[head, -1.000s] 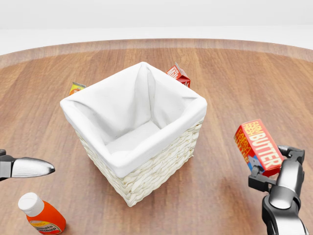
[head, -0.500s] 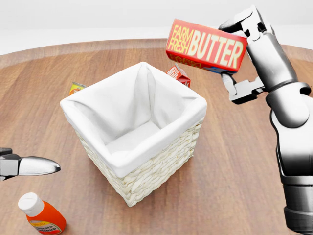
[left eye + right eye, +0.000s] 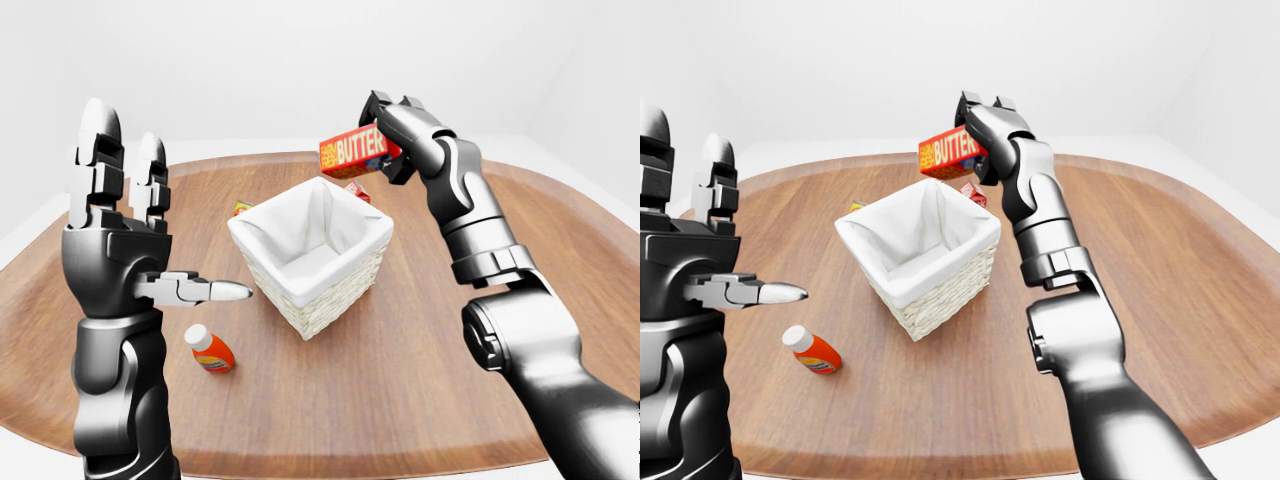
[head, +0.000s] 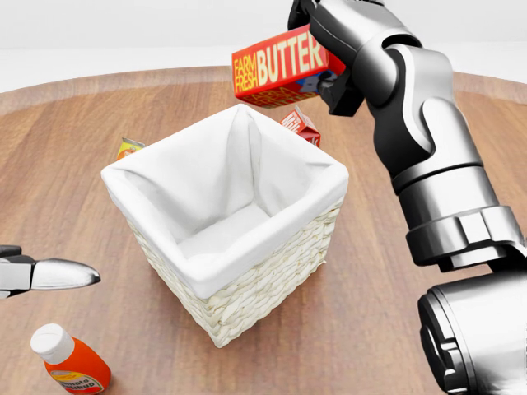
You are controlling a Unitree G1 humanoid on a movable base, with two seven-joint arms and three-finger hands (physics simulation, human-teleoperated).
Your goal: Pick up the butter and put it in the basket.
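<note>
— Head view: the right hand (image 4: 329,49) clamps one butter (image 4: 284,66) box in the air above the top rim of the single basket (image 4: 272,280). Advice?

— Carry it over the white lining, then release low.

— Left-eye view?

— The left hand (image 3: 125,230) stands with fingers spread, empty. One ketchup bottle (image 3: 211,350) and two small packets behind the basket.

— Right-eye view?

— The same count.

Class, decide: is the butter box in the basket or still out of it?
Out. The right hand holds the butter box in the air above the basket rim; the white lining shows nothing inside.
</note>
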